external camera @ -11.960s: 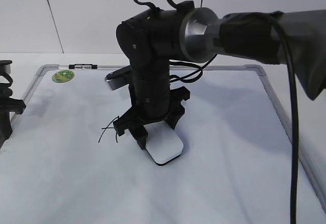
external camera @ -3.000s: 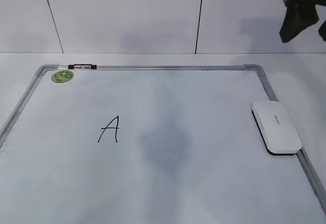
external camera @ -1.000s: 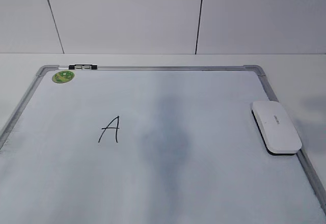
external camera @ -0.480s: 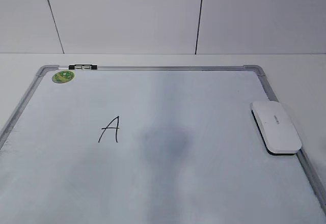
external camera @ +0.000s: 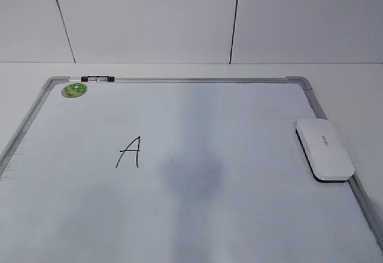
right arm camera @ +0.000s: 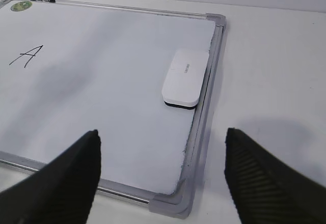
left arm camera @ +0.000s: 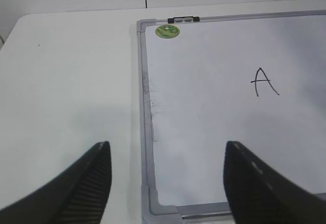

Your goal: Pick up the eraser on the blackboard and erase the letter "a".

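Left gripper (left arm camera: pixel 167 183): two fingers (left arm camera: pixel 86 188) visible in the left wrist view only, black, broad and tapering to rounded tips, surface finely ribbed in a diagonal texture, inner edges catching a pale sheen.

Right gripper (right arm camera: pixel 162 175): two fingers (right arm camera: pixel 267 175) visible in the right wrist view only, same black finish, same wedge shape, same fine ribbing.

No cables, screws or markings visible on either pair.

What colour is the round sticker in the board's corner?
Green, with a paler pattern; the sticker shows best in the left wrist view.
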`<act>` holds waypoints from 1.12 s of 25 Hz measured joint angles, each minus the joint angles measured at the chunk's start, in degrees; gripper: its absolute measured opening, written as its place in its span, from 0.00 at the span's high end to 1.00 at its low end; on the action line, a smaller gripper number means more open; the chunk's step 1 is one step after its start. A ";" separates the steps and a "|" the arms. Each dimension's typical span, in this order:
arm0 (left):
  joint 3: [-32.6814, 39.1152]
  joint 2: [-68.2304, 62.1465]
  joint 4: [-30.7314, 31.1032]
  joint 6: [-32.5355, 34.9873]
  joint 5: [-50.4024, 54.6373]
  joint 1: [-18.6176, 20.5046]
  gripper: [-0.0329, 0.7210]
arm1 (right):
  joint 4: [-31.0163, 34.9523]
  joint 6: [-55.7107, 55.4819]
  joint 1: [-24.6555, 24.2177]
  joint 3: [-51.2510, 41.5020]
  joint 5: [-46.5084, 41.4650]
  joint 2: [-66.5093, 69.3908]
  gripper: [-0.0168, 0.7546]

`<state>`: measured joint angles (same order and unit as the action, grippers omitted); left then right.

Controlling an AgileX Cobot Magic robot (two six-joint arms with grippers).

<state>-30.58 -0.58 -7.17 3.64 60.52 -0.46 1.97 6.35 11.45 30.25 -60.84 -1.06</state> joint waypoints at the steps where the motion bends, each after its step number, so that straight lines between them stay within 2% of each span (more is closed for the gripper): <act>1: 0.25 0.00 0.00 0.00 0.43 0.00 0.27 | 0.00 0.00 0.00 0.00 0.00 0.00 0.23; 7: 1.02 0.00 0.13 -0.40 2.54 0.00 0.27 | 0.00 0.04 0.00 0.00 -0.34 0.00 0.23; 18: 1.47 0.00 0.13 -0.75 2.77 0.00 0.36 | -0.22 0.13 0.00 -0.55 -3.50 0.00 0.23; 28: 1.47 0.00 0.13 -0.75 2.77 0.00 0.37 | -1.47 0.13 0.00 -1.56 -4.71 0.00 0.23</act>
<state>-29.11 -0.58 -7.04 2.89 63.29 -0.46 0.51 6.48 11.45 28.69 -65.55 -1.06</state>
